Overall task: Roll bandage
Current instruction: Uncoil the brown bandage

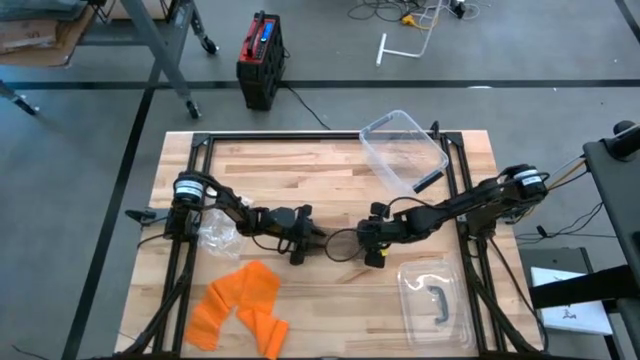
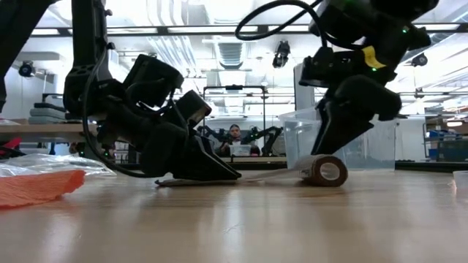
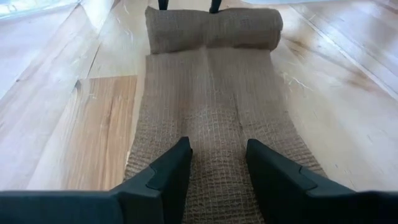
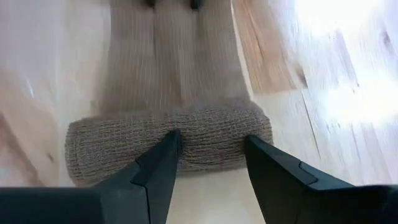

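Basically the bandage (image 3: 211,106) lies stretched out flat on the wooden table (image 1: 330,170) between the two arms, tan woven stuff with one end already wound into a roll (image 4: 168,146).

The left gripper (image 3: 217,163) sits on the loose flat end with its two fingers parted and their tips down on the cloth. It looks like it's pinning the strip to the table rather than pinching it, probably so the tail stays taut and straight.

The right gripper (image 4: 210,149) is over at the roll, fingers apart and resting against the top of it, not clamped around it. That reads as the rolling contact: push the roll along and the strip winds up.

Off to the side there's a clear plastic bin (image 1: 405,150), its lid (image 1: 432,300), and some orange cloth (image 1: 240,305), none of it involved.

No brand, label or readable writing shows on the bandage or the containers.
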Controlling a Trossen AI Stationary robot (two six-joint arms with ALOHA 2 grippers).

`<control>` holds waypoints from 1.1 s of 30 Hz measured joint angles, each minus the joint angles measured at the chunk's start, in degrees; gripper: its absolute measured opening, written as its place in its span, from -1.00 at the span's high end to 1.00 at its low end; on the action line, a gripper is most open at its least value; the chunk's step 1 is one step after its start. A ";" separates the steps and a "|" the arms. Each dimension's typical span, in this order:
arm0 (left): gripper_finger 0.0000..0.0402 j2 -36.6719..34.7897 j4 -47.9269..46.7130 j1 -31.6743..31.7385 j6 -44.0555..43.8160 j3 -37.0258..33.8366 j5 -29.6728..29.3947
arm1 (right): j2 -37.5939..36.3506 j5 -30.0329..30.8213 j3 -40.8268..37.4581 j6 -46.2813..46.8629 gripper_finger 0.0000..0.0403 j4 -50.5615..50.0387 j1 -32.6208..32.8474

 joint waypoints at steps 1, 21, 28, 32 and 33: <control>0.25 -0.15 0.30 0.00 -0.27 -0.06 0.00 | 0.19 0.22 -0.05 -0.31 0.09 1.38 0.02; 0.25 -10.57 -15.50 -0.01 0.41 11.06 -0.11 | 1.03 1.45 -0.15 -1.47 0.09 8.15 -0.79; 0.22 -3.33 -19.14 0.00 0.45 17.44 0.35 | 1.80 1.75 0.00 -1.72 0.09 8.61 -0.79; 0.25 0.45 -20.15 0.02 0.43 19.66 1.07 | 1.86 1.75 0.00 -1.95 0.09 8.53 -0.79; 0.26 0.98 -20.56 0.02 0.50 20.03 1.35 | 1.81 1.75 0.00 -1.97 0.09 8.35 -0.79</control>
